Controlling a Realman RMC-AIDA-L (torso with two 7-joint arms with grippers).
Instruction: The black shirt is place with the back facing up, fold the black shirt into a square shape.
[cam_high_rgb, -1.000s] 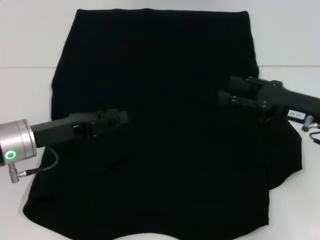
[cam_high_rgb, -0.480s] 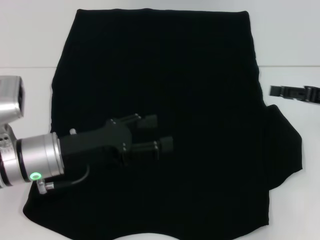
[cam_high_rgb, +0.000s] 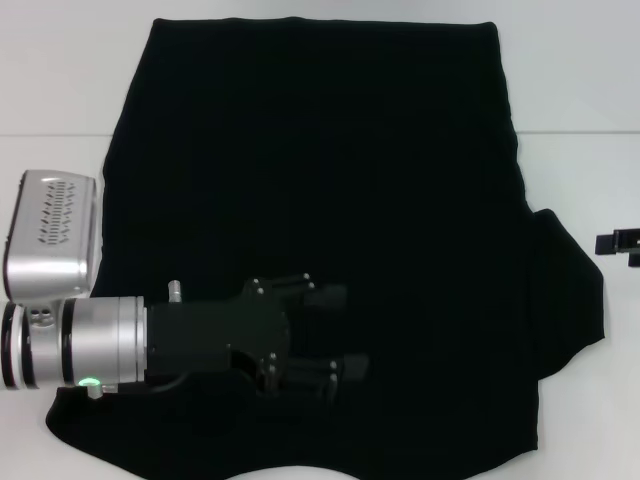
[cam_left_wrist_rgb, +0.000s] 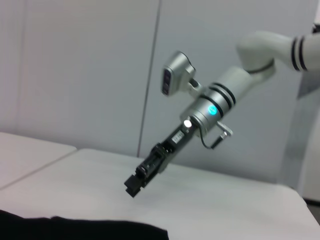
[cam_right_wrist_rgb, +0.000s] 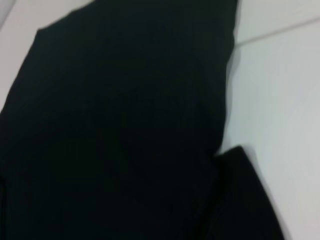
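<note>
The black shirt lies spread flat on the white table, plain side up, with a sleeve sticking out at the right. My left gripper is open and empty, hovering over the shirt's near left part, fingers pointing right. My right gripper shows only at the right edge, off the shirt over the bare table. The left wrist view shows the right arm's gripper raised above the table, and a strip of the shirt. The right wrist view shows the shirt and its sleeve.
The white table is bare to the right of the shirt. A seam line runs across it behind the shirt's middle. A pale wall stands behind the table in the left wrist view.
My left arm has swung nearer and to the right over the shirt, its fingers now spread. My right arm has drawn back to the right, off the shirt, almost out of view.
</note>
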